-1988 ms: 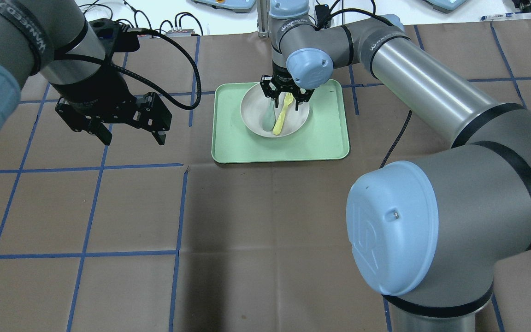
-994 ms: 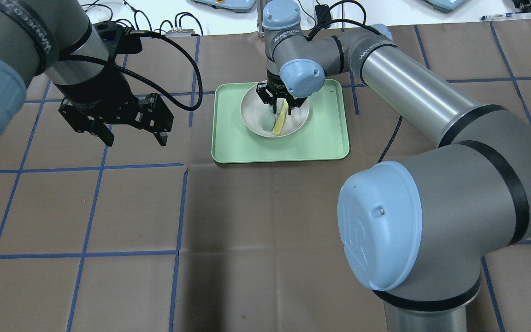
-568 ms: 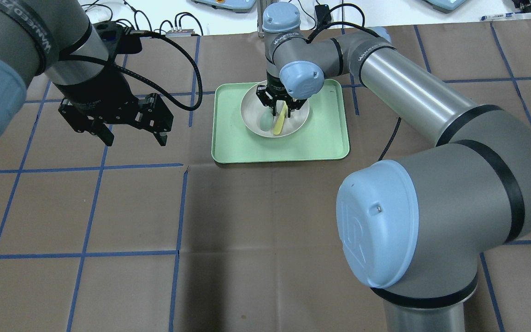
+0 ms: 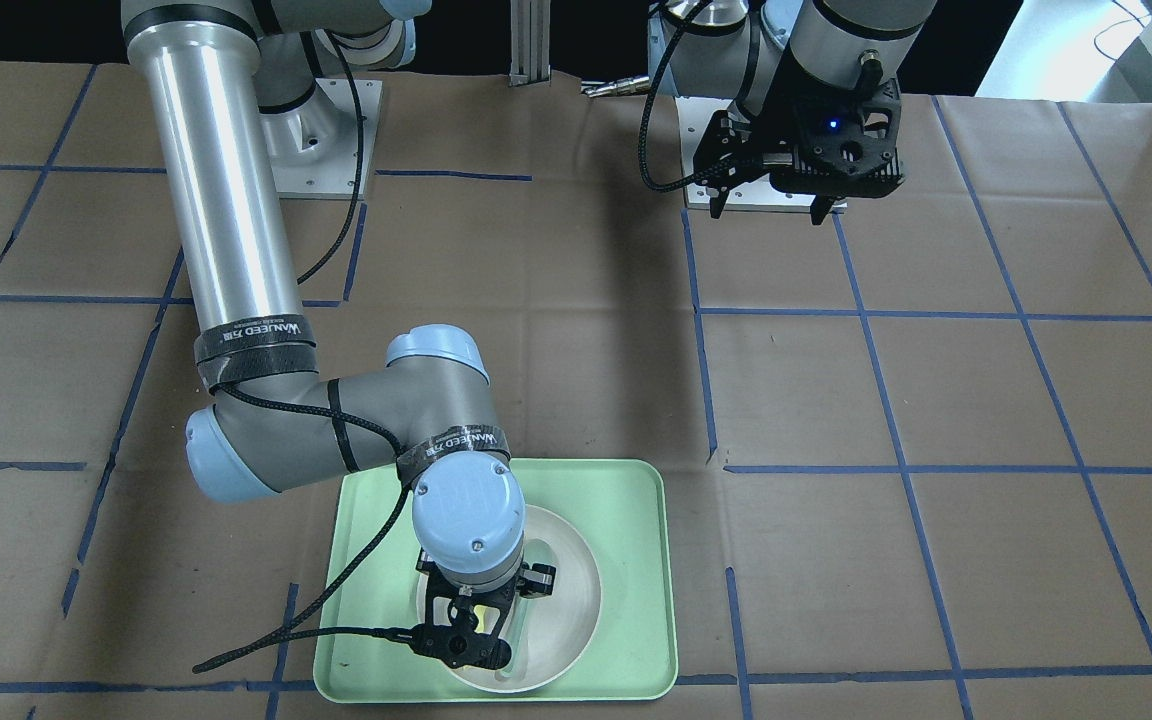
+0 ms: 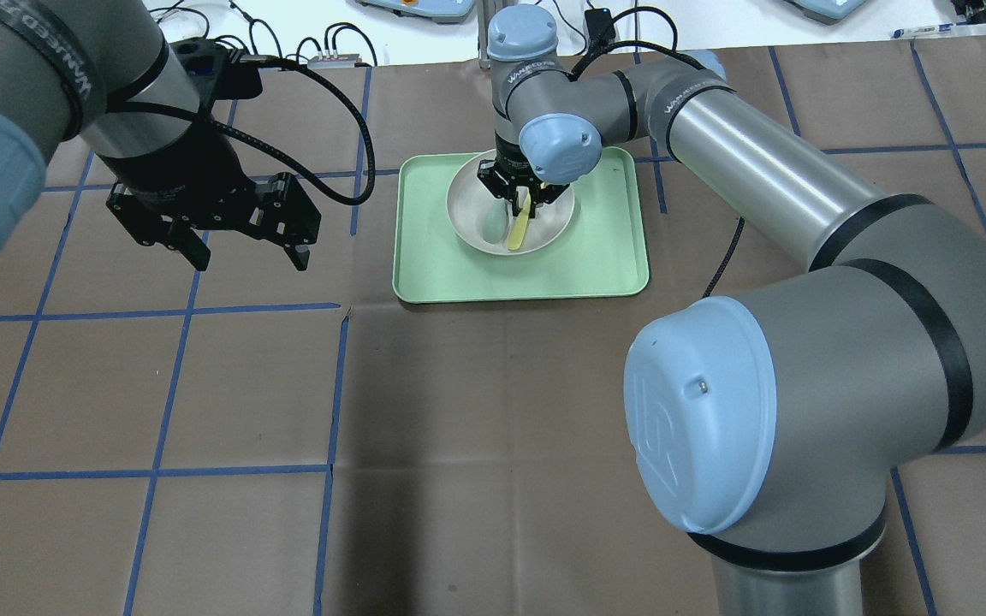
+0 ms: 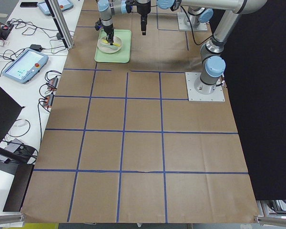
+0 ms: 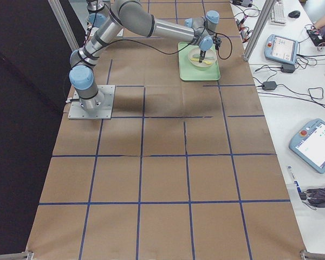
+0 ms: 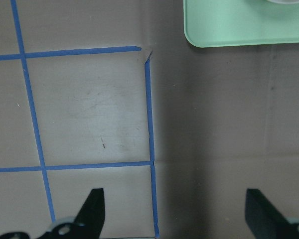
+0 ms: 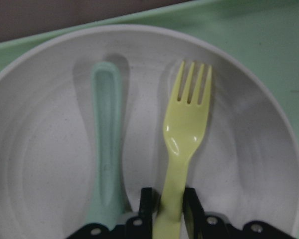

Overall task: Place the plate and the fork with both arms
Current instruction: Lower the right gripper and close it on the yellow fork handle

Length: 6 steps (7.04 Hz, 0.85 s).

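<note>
Right tool (image 9: 170, 203), earlier spread, now clamps the fork (image 9: 185, 129) — left tool (image 5: 250, 257) stays spread.

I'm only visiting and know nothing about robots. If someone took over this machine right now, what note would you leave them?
Right gripper: shut on the fork handle. The fork lies in the plate beside a spoon.
Left gripper: open, holding nothing, hovering over the table beside the tray.
The plate sits on the tray.
Done: fork gripped.
Left: lift the fork out, take the plate, place both.
</note>
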Each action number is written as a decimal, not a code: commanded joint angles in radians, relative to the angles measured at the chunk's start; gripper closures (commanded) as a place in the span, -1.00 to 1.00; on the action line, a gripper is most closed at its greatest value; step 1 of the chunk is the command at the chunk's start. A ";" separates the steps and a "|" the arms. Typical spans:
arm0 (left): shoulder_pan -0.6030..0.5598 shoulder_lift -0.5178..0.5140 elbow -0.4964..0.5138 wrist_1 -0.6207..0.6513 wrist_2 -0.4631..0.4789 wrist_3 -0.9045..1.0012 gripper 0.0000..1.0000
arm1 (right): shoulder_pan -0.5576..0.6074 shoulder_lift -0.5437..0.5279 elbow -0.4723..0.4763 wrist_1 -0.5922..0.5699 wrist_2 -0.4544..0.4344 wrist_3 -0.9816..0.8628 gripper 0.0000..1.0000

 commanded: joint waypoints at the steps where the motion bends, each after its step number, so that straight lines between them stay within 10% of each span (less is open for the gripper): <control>1: 0.000 0.000 0.000 0.000 0.000 0.000 -0.99 | 0.000 0.003 -0.001 0.000 0.000 0.000 0.70; 6: 0.002 -0.006 0.002 0.002 0.000 0.000 -0.99 | 0.005 -0.003 -0.055 0.043 0.007 0.031 0.97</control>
